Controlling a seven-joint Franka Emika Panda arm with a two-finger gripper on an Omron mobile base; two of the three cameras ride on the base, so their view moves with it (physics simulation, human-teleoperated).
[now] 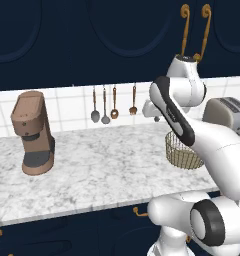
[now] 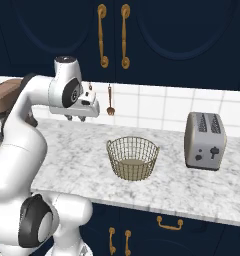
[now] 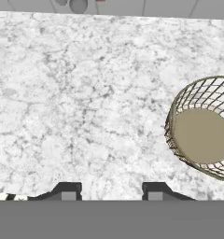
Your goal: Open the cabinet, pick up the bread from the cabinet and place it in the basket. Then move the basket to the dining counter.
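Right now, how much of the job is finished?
Nothing looks done yet. The cabinet doors are closed and the basket stands empty on the marble worktop beside the toaster. The gripper hangs open over the worktop, holding nothing. Opening, fetching bread and moving the basket remain.

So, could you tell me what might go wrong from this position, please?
1. The dark navy wall cabinet with long brass handles is shut, and the end effector hangs open well below those handles; a poorly aimed reach could slip off the curved handle.
2. The round pale-gold wire-mesh basket sits empty and light-looking beside the arm's path; a sweep could knock it.
3. The silver two-slot toaster stands near the basket, crowding a later grasp.
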